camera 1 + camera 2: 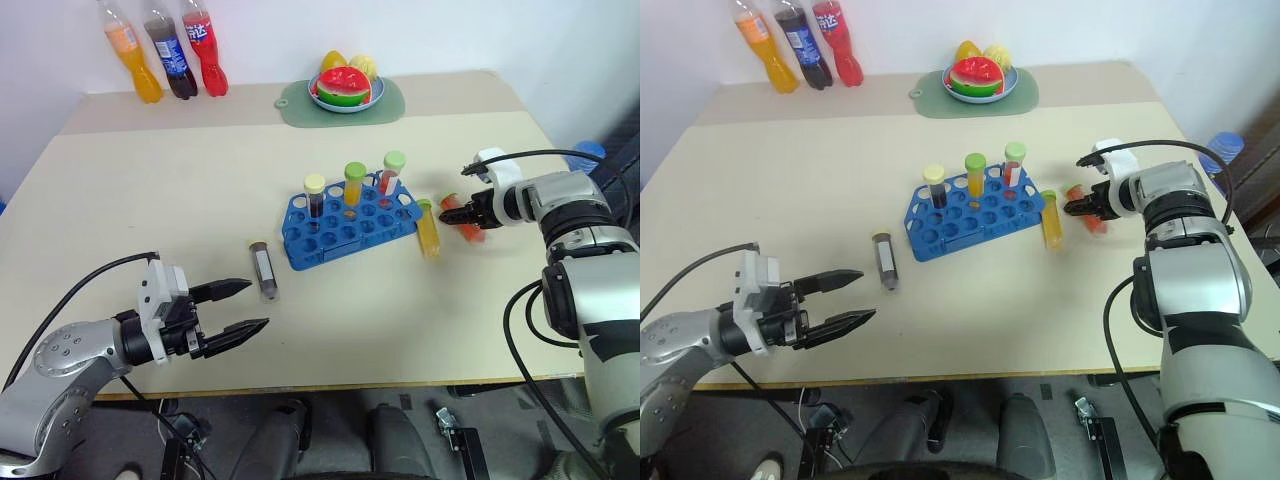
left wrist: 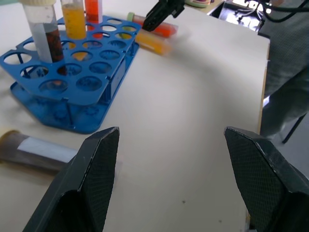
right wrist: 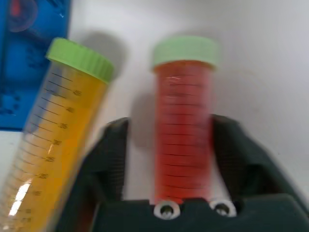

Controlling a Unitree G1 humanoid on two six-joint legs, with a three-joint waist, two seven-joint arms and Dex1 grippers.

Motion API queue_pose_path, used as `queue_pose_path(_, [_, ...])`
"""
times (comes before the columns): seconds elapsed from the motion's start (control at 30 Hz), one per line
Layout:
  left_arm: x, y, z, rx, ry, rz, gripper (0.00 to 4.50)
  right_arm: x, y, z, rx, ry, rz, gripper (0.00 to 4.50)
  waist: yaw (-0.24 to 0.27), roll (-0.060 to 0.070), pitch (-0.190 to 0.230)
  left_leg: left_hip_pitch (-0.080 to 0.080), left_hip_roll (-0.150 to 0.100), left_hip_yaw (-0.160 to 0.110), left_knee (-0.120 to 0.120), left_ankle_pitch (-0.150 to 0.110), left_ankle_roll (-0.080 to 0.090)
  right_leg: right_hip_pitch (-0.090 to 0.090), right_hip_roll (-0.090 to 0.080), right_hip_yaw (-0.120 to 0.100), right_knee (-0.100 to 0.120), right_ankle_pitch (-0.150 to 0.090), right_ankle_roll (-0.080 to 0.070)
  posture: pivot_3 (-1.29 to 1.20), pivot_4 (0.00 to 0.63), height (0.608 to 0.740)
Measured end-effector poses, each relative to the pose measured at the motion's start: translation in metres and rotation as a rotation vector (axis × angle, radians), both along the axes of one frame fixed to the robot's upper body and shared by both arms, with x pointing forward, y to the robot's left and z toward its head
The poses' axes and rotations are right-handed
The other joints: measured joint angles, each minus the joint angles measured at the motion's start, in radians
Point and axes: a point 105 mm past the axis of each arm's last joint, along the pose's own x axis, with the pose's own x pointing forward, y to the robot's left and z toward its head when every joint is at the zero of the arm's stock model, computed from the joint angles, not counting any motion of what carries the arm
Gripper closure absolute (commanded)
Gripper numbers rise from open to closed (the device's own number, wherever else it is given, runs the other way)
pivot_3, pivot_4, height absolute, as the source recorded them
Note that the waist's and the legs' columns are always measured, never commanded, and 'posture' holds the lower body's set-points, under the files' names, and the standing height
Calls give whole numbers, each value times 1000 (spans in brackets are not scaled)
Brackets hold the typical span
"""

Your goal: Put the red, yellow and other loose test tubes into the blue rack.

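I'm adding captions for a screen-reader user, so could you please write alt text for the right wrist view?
The right gripper has its black jaws on either side of a red test tube with a pale green cap, lying on the light table. Beside it lies a yellow test tube with a green cap, and a corner of the blue rack shows beyond.
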Motion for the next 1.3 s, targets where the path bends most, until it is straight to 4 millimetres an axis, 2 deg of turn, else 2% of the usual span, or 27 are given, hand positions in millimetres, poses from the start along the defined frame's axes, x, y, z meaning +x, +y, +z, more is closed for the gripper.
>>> queue_pose_path(0.03, [0, 2, 1, 2, -5, 11, 927, 0, 0, 0, -5, -3, 1, 3684, -1, 0, 0, 0, 0, 0, 0, 0, 0, 0, 0, 1, 0, 0, 0, 0, 150, 740])
queue_pose_path(0.23, [-1, 3, 1, 5, -8, 20, 927, 2, -7, 1, -69, -24, 7, 3720, 4, 0, 0, 1, 0, 1, 1, 0, 0, 0, 0, 1, 2, 0, 0, 0, 150, 740])
queue_pose_path(0.3, [0, 1, 3, -1, -21, 16, 927, 0, -22, 9, -139, -53, 20, 3720, 10, 1, 1, 0, -1, 1, 2, 0, 0, -1, 0, 1, 2, 0, 0, 0, 150, 740])
queue_pose_path(0.37, [3, 2, 2, -4, -23, 16, 927, -3, -45, 25, -262, -116, 49, 3720, 11, 1, 1, 0, -1, 1, 1, 0, 0, -1, 0, 1, 2, 0, 0, 0, 150, 740])
queue_pose_path(0.43, [8, 3, 2, -10, -32, 21, 927, -13, -66, 38, -368, -193, 132, 3720, 13, 1, 1, 0, -1, 1, 1, 0, 0, -1, 0, 1, 2, 0, 0, 0, 150, 740])
queue_pose_path(0.47, [10, 3, -1, -15, -28, 21, 927, -22, -70, 41, -364, -229, 207, 3720, 13, 1, 0, 0, -1, 2, 1, 0, 0, -1, 0, 1, 1, 0, 0, 0, 150, 740])
queue_pose_path(0.57, [18, 0, -6, -20, -31, 9, 927, -38, -52, 32, -240, -309, 332, 3720, -10, 1, 0, 1, 1, 5, 2, -1, 1, -1, 0, 3, 3, 0, 0, 0, 150, 740])
queue_pose_path(0.67, [26, -7, -4, -42, -54, -23, 927, -40, -11, 37, -69, -576, 393, 3720, -30, 1, 0, 2, 3, 6, 2, -2, 4, -1, 2, 5, 5, 1, 0, 0, 150, 740])
queue_pose_path(0.73, [30, -10, 2, -56, -79, -37, 927, -40, 19, 47, 89, -718, 381, 3720, -34, 1, 0, 3, 6, 6, 2, -2, 4, -1, 5, 5, 5, 1, -2, 0, 150, 740])
queue_pose_path(0.87, [36, -5, -1, -52, -72, -29, 927, -38, 57, 64, 302, -925, 280, 3720, -21, 1, 0, 3, 7, 5, 3, 0, -1, 0, 8, 5, 5, 2, -2, 0, 150, 740])
queue_pose_path(0.93, [38, -2, -5, -50, -64, -22, 927, -36, 79, 62, 410, -987, 229, 3720, -21, 1, 0, 3, 7, 5, 3, 1, -2, 0, 9, 5, 5, 2, -3, 0, 150, 740])
queue_pose_path(1.0, [39, -2, -5, -47, -68, -27, 927, -34, 92, 54, 458, -992, 198, 3720, -13, 1, 0, 3, 7, 5, 3, 1, -2, 0, 9, 5, 5, 3, -3, 0, 150, 740])
queue_pose_path(1.13, [40, -4, -6, -51, -65, -30, 927, -33, 109, 53, 535, -1047, 147, 3720, -9, 1, 0, 3, 7, 5, 2, 2, -3, 0, 10, 5, 5, 4, -3, 0, 150, 740])
queue_pose_path(1.2, [40, -6, -8, -63, -61, -35, 927, -31, 119, 45, 554, -1039, 134, 3720, -10, 1, 0, 4, 8, 5, 2, 3, -4, 0, 10, 5, 5, 4, -3, 0, 150, 740])
queue_pose_path(1.3, [39, -6, -8, -64, -59, -33, 927, -27, 121, 31, 555, -1013, 104, 3720, -10, 1, 0, 5, 8, 4, 2, 3, -4, 0, 11, 5, 5, 4, -4, 0, 150, 740])
